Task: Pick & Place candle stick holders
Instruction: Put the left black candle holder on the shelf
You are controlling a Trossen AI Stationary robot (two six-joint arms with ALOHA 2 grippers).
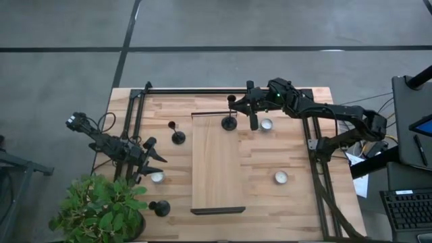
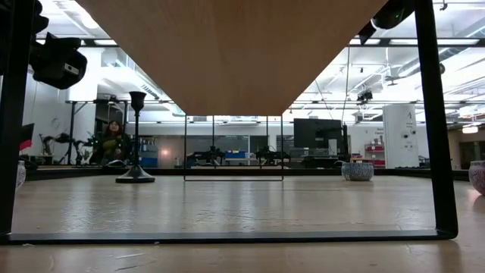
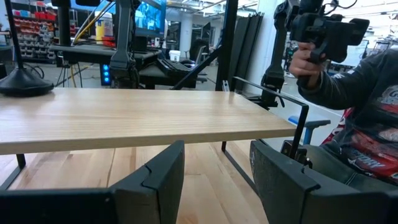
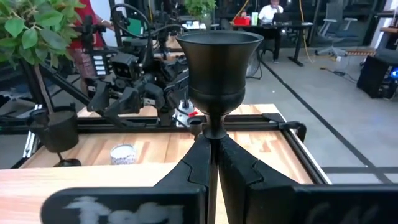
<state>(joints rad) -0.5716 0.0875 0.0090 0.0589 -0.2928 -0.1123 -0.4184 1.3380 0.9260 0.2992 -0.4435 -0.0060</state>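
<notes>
Right claw [image 4: 211, 155] pinches holder [image 4: 217, 68] by stem, upright over shelf's [image 1: 217, 169] 12 o'clock end for placing | left claw [image 3: 214, 177] spread, idle at counter's 9 o'clock

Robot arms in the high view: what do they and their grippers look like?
Both arms are dark, jointed and slim. The right arm has black cables trailing along it and a small green light near its wrist. The left arm is thinner-looking, with a cable looping off it. The left gripper has two broad, matte black, angular fingers.
</notes>
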